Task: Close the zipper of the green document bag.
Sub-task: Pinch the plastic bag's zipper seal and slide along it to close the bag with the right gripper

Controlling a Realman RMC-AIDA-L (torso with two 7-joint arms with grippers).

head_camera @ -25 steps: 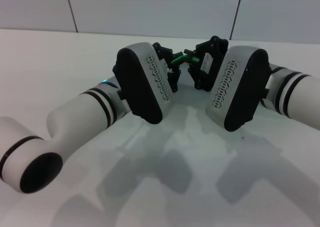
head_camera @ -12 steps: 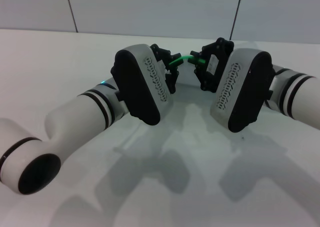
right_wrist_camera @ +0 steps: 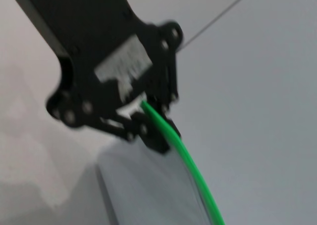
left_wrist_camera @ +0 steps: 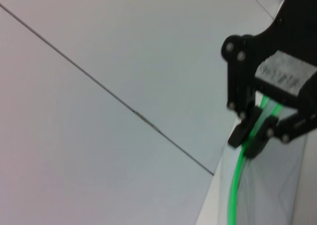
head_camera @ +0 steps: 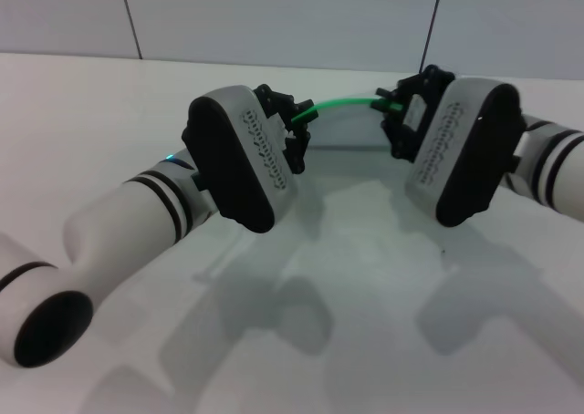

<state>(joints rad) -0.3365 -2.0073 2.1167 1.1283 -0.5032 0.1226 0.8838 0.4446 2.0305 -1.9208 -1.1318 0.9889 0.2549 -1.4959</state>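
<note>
Over the far part of the white counter (head_camera: pixel 82 104), the 2 arms hold the bag (head_camera: pixel 351 159) up off the surface between them, its clear sheet hanging down behind their wrists and hard to make out against the white. Only a pale translucent panel shows below the green edge in the wrist views.

The zipper (head_camera: pixel 342 106) runs as a thin green line, slightly bowed upward, from one gripper to the other. The left gripper (head_camera: pixel 294 122) is pinched shut on the strip at its end; the right wrist view shows its black fingers clamped on the green edge. The right gripper (head_camera: pixel 394 108) is likewise pressed together on the strip at the other end, as the left wrist view shows. The slider itself cannot be made out, so I judge it to be inside one of the 2 pinches, probably the right one.

The step in hand looks like drawing the slider along the strip while the other gripper anchors the bag. To do it well, the pull should follow the line of the zipper, with no twist or lift across it. The strip should be kept taut, since the bow suggests some slack that could jam the slider. The anchoring pinch must not slip, and the travelling grip should stay firm on so small a tab.
</note>
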